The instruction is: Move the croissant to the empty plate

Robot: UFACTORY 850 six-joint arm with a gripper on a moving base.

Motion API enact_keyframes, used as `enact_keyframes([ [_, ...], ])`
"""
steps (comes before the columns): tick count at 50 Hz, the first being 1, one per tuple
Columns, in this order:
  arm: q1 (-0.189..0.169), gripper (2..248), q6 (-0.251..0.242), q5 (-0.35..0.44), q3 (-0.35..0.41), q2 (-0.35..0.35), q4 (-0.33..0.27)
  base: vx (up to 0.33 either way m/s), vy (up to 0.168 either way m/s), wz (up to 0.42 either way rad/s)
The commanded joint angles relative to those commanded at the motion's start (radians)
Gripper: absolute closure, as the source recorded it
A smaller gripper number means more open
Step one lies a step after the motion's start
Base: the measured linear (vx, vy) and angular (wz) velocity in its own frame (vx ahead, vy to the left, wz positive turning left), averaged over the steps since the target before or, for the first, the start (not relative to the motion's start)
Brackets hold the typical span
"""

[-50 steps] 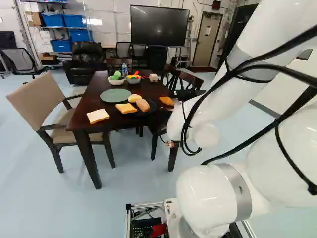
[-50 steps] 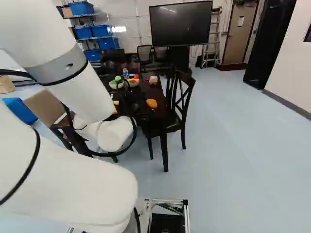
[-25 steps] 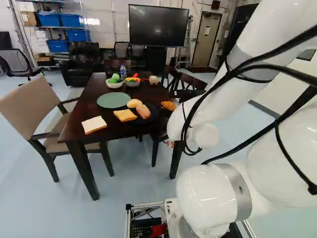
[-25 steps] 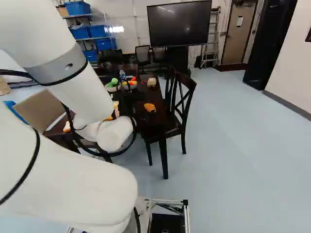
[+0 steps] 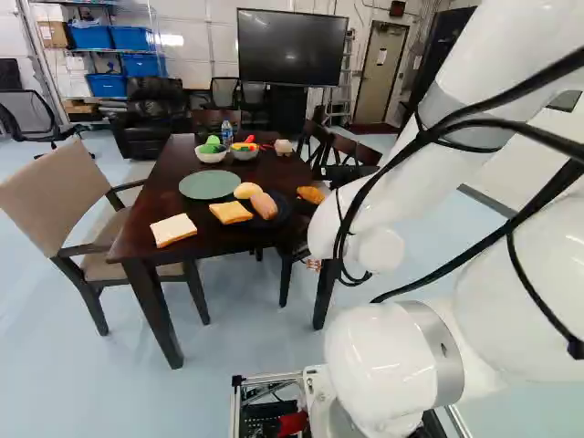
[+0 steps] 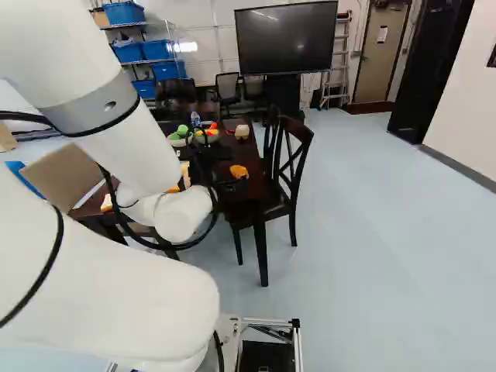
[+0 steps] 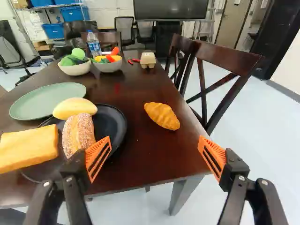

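My gripper (image 5: 345,173) shows as a dark shape beside the table's right edge in the left base view, partly hidden behind the arm. In the wrist view the gripper (image 7: 153,157) stands wide open, nothing between its orange pads. Ahead of the gap, the golden-brown croissant (image 7: 162,116) lies directly on the dark table (image 7: 145,164), near its right edge. The green oval plate (image 7: 49,100) is bare and lies farther off, beyond the black plate. One finger is over the black plate's near side, the other out past the table's edge.
The black plate (image 7: 112,124) carries a yellow roll (image 7: 75,108) and a sugared bread (image 7: 78,133); toast (image 7: 28,147) lies beside it. Two food bowls (image 7: 75,69) (image 7: 108,64), a bottle (image 7: 94,45) and an egg carton (image 7: 147,59) stand farther back. Chairs (image 7: 225,68) line the right side.
The base has moved closer to the table, so the table and the near chair look larger and have shifted in both base views. The arm keeps nearly the same pose over its lowest joint.
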Motion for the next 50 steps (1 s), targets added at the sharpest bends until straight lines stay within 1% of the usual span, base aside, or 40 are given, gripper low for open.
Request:
enact_keyframes([
  [11, 0.000, 3, 0.000, 0.000, -0.008, -0.009, 0.000, 0.000, 0.000, 0.000],
  [24, -0.015, 3, 0.000, -0.011, -0.061, -0.051, 0.000, 0.000, 0.000, 0.000],
  [36, -0.035, 3, 0.000, -0.050, -0.122, -0.086, 0.000, 0.000, 0.000, 0.000],
  [50, -0.050, 3, 0.000, -0.120, -0.195, -0.127, 0.000, 0.000, 0.000, 0.000],
])
